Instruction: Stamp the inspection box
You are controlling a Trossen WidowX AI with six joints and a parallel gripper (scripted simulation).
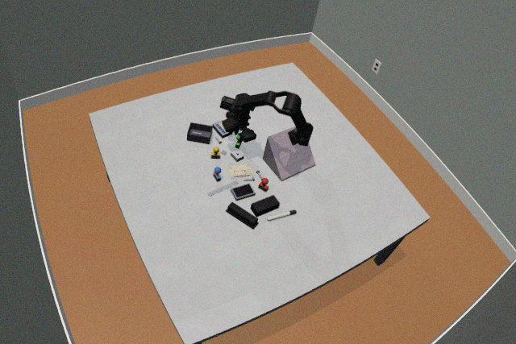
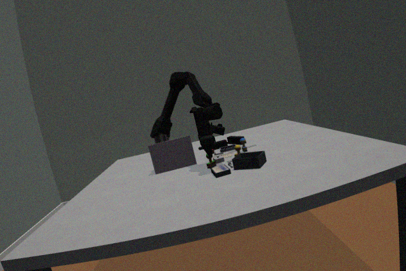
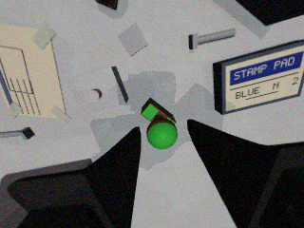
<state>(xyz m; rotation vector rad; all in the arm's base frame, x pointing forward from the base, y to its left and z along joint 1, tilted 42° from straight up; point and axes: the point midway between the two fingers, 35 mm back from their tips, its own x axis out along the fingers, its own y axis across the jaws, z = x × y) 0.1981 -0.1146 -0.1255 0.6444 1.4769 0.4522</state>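
A green-knobbed stamp (image 1: 238,140) (image 2: 211,164) (image 3: 162,136) stands on the bench. My gripper (image 1: 239,130) (image 3: 163,127) is open above it, with the knob between and slightly below the fingertips in the wrist view; no grip shows. Yellow (image 1: 215,152), blue (image 1: 217,173) and red (image 1: 264,184) knobbed stamps stand apart. Their print faces are hidden, so I cannot tell which reads PASS. The cream card (image 1: 240,171) (image 3: 49,71) is taped down, with printed lines and a box outline. A dark pad (image 1: 243,191) in a grey frame lies beside it. A case labelled STAMP PAD BLUE (image 1: 220,127) (image 2: 221,170) (image 3: 263,78) lies near the green stamp.
A mauve wedge (image 1: 287,152) (image 2: 172,155) stands by the arm base. A black open box (image 1: 200,133) (image 2: 248,160) is beside the labelled case. A small white block (image 1: 237,155) lies between green stamp and card. A stapler (image 1: 242,215), black block (image 1: 264,205) and marker (image 1: 280,215) lie beyond the dark pad.
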